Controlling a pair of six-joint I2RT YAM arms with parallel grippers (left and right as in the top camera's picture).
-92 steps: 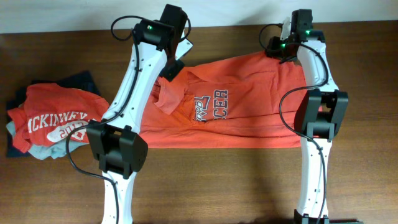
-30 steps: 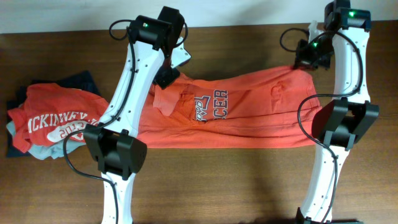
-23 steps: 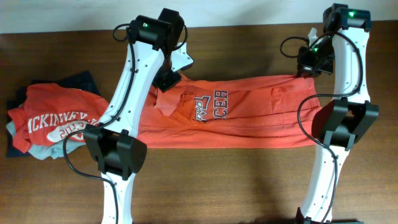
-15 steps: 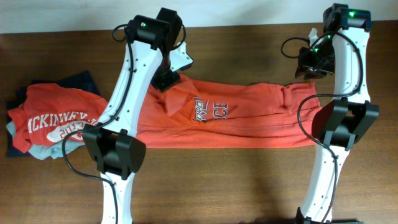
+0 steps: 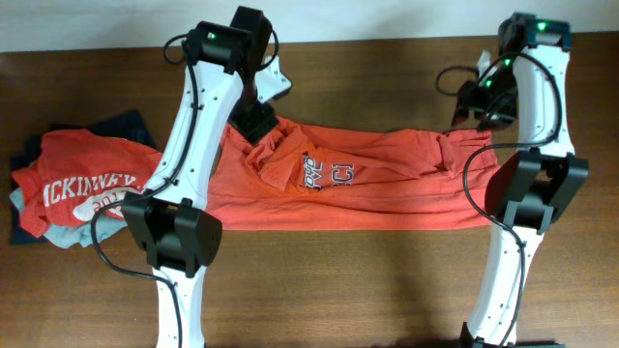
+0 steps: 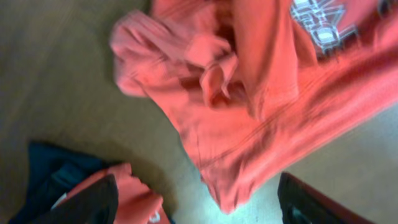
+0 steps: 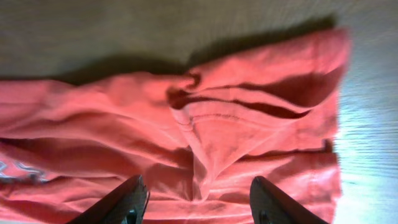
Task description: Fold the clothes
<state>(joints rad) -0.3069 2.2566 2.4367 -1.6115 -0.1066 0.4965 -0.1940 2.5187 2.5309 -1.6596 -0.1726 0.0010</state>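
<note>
The clothes, one orange-red T-shirt (image 5: 387, 188), lie as a long band across the middle of the table, with grey-and-white lettering (image 5: 329, 174) showing. Its left end is bunched and wrinkled (image 6: 205, 81). My left gripper (image 5: 259, 118) hangs over that bunched end. In the left wrist view the left gripper (image 6: 199, 208) is open, with the shirt's bunched end and table beneath it. My right gripper (image 5: 472, 108) is above the shirt's right end. In the right wrist view the right gripper (image 7: 199, 205) stands open over creased fabric (image 7: 217, 124), holding nothing.
A pile of folded garments (image 5: 82, 188) sits at the table's left, a red shirt with white print on top of navy and pale blue ones. It shows by the left finger (image 6: 134, 196). Both arm bases (image 5: 174, 237) (image 5: 527, 193) stand well in front of the shirt.
The left gripper went from shut on the shirt's far edge to open and let it go; the right, already part open, opened a little more. The raised edge dropped, so the shirt lies flatter, with its left end crumpled.
</note>
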